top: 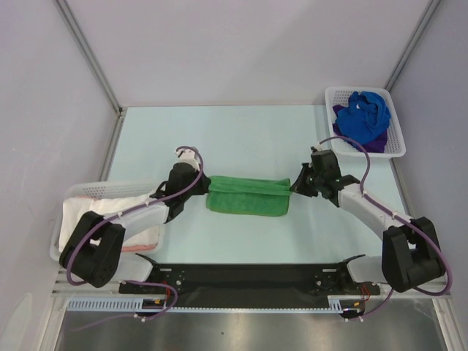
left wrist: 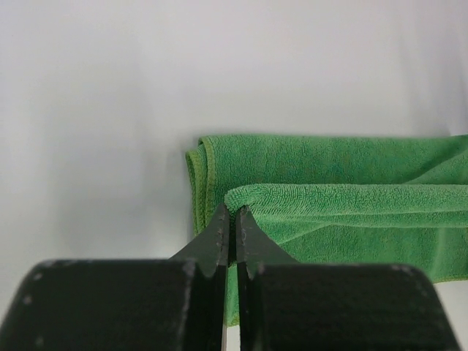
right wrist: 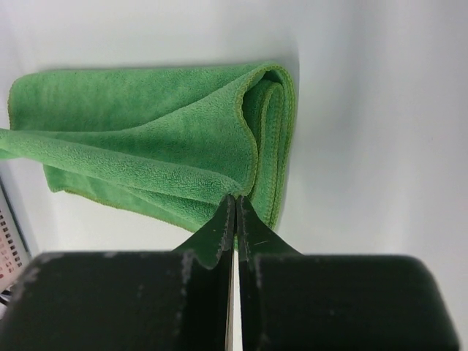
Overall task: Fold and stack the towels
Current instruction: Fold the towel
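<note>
A green towel (top: 247,196) lies folded into a long strip in the middle of the table. My left gripper (top: 205,184) is shut on the upper layer's left corner, seen pinched between the fingertips in the left wrist view as the green towel (left wrist: 344,197) lifts slightly at my left gripper (left wrist: 233,212). My right gripper (top: 293,186) is shut on the right corner; in the right wrist view the green towel (right wrist: 146,139) rises to my right gripper (right wrist: 236,199). A blue towel (top: 363,113) over a purple towel (top: 377,142) fills the far-right basket. White and pinkish towels (top: 117,216) lie in the left basket.
A white mesh basket (top: 398,135) stands at the far right corner. Another white mesh basket (top: 88,189) sits at the left edge under my left arm. Grey walls close in the table on three sides. A black bar (top: 248,276) spans the near edge.
</note>
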{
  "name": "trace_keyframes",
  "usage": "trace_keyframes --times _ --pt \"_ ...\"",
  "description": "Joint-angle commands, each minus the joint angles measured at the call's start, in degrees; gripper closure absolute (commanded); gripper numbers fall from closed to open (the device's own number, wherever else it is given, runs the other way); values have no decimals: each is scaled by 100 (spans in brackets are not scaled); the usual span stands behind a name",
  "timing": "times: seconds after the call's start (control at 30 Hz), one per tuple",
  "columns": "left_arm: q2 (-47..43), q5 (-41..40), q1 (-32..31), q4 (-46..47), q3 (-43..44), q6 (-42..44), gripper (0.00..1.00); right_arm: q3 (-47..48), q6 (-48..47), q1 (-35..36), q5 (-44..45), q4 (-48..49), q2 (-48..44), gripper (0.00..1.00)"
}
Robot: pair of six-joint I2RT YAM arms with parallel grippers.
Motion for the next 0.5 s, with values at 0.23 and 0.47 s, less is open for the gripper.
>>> trace_keyframes --times 0.23,0.47 --pt "-217 1 -68 25 -199 -179 100 -419 91 70 258 -1 -400 100" --pt "-147 124 -94 -72 -314 -223 100 -577 126 70 241 61 -409 100"
